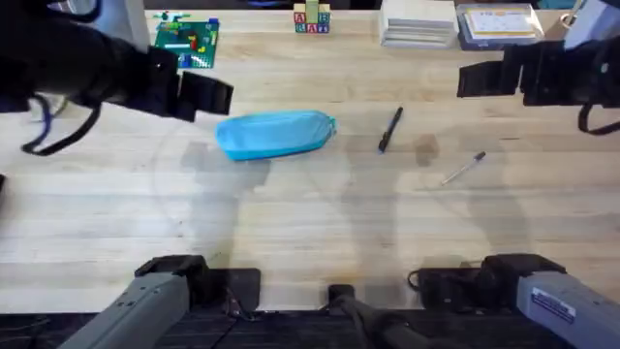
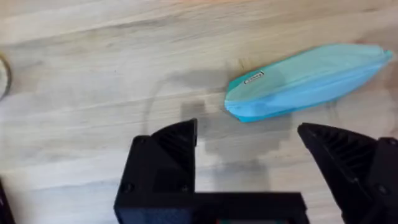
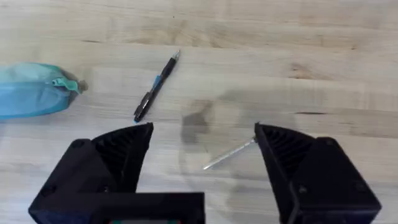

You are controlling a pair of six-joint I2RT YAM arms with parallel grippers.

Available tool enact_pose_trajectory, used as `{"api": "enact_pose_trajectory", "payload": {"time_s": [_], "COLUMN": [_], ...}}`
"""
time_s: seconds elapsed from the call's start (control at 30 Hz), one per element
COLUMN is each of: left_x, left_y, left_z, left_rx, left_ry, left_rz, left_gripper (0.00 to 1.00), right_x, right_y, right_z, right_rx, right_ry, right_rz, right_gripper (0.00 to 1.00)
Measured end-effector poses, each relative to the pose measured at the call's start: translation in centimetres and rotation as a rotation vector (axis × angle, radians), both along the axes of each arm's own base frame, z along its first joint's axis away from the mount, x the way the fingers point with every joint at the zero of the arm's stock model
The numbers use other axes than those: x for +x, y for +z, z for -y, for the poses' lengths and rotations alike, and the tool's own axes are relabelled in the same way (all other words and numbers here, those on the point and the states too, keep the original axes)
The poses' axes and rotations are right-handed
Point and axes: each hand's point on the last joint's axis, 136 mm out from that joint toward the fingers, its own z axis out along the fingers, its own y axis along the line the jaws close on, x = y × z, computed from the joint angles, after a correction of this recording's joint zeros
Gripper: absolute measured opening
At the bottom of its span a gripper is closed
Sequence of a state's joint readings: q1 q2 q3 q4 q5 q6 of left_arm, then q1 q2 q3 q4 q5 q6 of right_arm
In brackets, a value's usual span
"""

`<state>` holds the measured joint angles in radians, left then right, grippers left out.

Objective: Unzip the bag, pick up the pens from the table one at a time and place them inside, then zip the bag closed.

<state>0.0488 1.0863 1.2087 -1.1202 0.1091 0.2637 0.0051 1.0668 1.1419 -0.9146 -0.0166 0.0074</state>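
Nothing of the job looks done yet, as I judge it: the bag [image 1: 274, 134] lies on the table [image 1: 310, 233] left of centre with its zip apparently closed, the dark pen [image 1: 389, 129] just to its right and the silvery pen [image 1: 463, 168] farther right, both on the wood. My left gripper [image 2: 249, 146] hangs above the bag's left end with fingers spread, holding nothing. My right gripper [image 3: 205, 146] hovers over the silvery pen, also agape and empty, so unzipping, loading both pens and zipping all remain.

A robotics lab bench: two arm bases [image 1: 165, 291] bolted at the near edge of a butcher-block table [image 1: 291, 223], with test props along the far edge, namely a green brick baseplate [image 1: 186, 41], alphabet blocks [image 1: 311, 19] and stacked boxes [image 1: 418, 23]
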Motion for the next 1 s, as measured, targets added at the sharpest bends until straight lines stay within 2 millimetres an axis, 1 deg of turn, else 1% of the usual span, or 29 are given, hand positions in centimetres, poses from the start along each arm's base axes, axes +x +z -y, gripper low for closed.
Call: {"api": "enact_pose_trajectory", "payload": {"time_s": [0.27,0.37,0.5,0.63,0.77,0.83,1.0], "left_x": [-2.1,-1.3,0.4,0.7,1.6,2.1,2.5], "left_y": [-0.7,-0.8,-1.3,-2.8,-3.6,-4.0,-5.1], "left_z": [-0.1,-0.2,-0.9,-1.3,-1.5,-1.6,-1.1], "left_rx": [-0.108,-0.142,-0.134,-0.135,-0.130,-0.121,-0.126], "left_ry": [-0.253,-0.339,-0.413,-0.439,-0.469,-0.499,-0.629], "left_rz": [-0.026,0.007,0.053,0.005,0.004,0.014,0.028], "left_gripper": [0.991,0.993,0.993,0.993,0.993,0.993,0.992], "right_x": [0.0,0.0,0.0,0.0,0.0,0.0,0.0], "right_y": [0.0,0.0,0.0,0.0,0.0,0.0,0.0], "right_z": [0.0,0.0,0.0,0.0,0.0,0.0,0.0], "right_rx": [0.000,0.000,0.000,0.000,0.000,0.000,0.000], "right_ry": [0.000,0.000,0.000,0.000,0.000,0.000,0.000], "right_rz": [0.000,0.000,0.000,0.000,0.000,0.000,0.000], "right_gripper": [0.996,0.997,0.997,0.996,0.997,0.997,0.996]}}
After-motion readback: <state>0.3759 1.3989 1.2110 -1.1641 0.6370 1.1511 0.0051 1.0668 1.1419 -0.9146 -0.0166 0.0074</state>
